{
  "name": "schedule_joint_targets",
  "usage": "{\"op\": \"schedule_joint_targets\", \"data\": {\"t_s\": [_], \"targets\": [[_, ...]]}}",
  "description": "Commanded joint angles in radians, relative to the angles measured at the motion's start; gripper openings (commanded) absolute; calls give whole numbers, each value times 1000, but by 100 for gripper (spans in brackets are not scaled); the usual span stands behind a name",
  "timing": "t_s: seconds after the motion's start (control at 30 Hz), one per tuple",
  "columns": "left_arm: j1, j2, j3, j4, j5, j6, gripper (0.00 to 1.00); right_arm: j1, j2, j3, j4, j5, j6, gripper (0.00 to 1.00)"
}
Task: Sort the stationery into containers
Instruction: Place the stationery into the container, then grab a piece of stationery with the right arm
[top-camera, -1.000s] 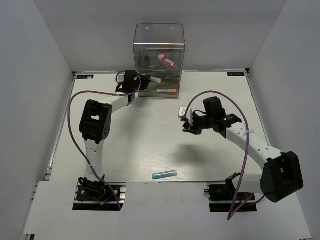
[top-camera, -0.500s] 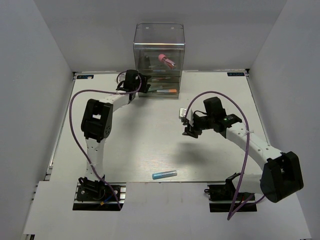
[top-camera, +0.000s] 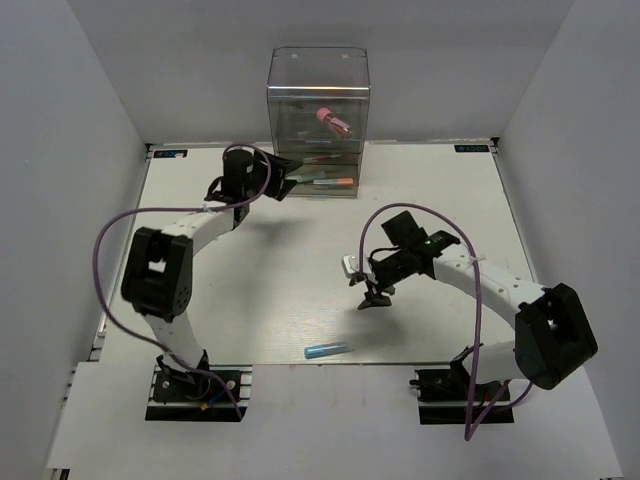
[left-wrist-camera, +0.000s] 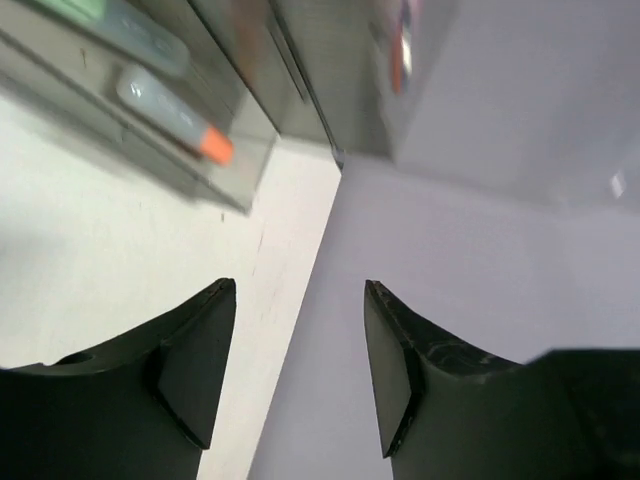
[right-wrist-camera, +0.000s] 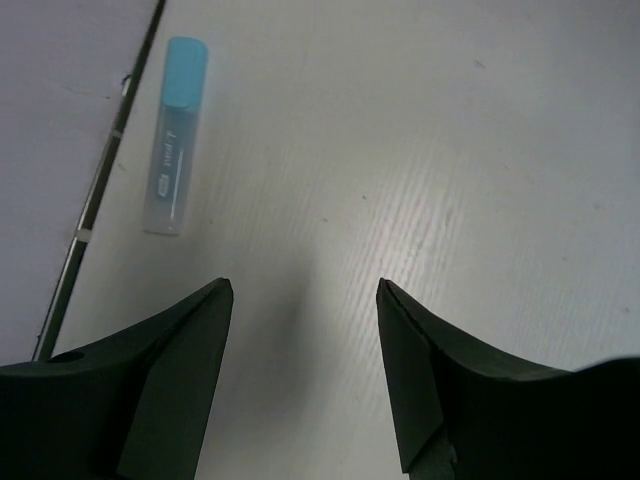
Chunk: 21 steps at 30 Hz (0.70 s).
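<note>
The container (top-camera: 318, 70), a tall clear box with dark-tinted drawers, stands at the back of the table. A pink-red tube (top-camera: 333, 121) lies in an upper drawer and an orange-and-grey marker (top-camera: 335, 183) in a lower one. The left wrist view shows that marker (left-wrist-camera: 175, 115) with a pale marker (left-wrist-camera: 125, 18) behind it. My left gripper (top-camera: 284, 171) hangs open just left of the drawers, its jaws (left-wrist-camera: 298, 283) holding nothing. A light blue marker (top-camera: 329, 350) lies near the table's front edge. My right gripper (top-camera: 372, 297) is open above the table, up and right of that marker (right-wrist-camera: 175, 135).
White walls close in the table on three sides. A dark strip (right-wrist-camera: 100, 180) along the table's front edge runs just beside the blue marker. The left arm's purple cable (top-camera: 110, 250) loops out to the left.
My left gripper has opened, let go of a pale marker at the drawers and risen a little. My right gripper has opened and moved down toward the blue marker.
</note>
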Motion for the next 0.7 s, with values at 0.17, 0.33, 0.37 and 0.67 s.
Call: {"op": "schedule_joint_targets", "data": {"t_s": [0.17, 0.33, 0.37, 0.67], "targets": [[22, -380, -190, -297, 84, 508, 74, 204, 22, -43, 34, 68, 20, 66], [22, -648, -285, -497, -119, 660, 88, 325, 86, -55, 102, 142, 102, 66], [22, -685, -302, -543, -173, 661, 89, 336, 95, -45, 110, 157, 124, 66], [22, -973, -509, -691, -284, 629, 99, 480, 232, 15, 169, 260, 215, 64]]}}
